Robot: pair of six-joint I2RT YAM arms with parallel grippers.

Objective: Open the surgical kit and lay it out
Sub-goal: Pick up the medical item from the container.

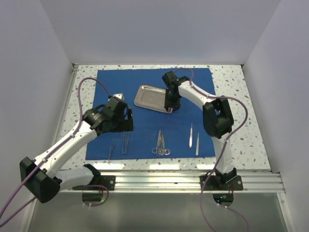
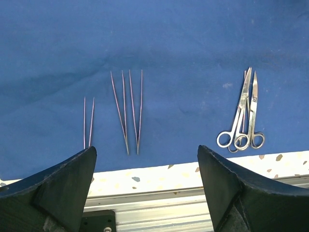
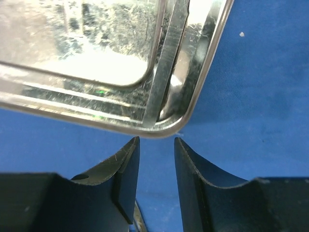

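White walls (image 1: 145,29) enclose a speckled table (image 1: 236,96) spread with blue cloth (image 1: 145,128); left fingers (image 2: 63,188) released, right fingers (image 3: 120,169) unclear.

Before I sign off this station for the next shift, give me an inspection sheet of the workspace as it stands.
Surface: speckled table, blue cloth spread flat on it.
Job's things: steel tray on the cloth with one flat instrument inside; tweezers, ring-handled instruments and two slim tools rowed near the front edge.
Clutter: nothing seen.
Grippers: left gripper wide open near the tweezers; right gripper narrowly open at the tray's corner.
Cables: purple cables loop off both arms, clear of the instruments.
Surroundings: white walls; metal rail in front.
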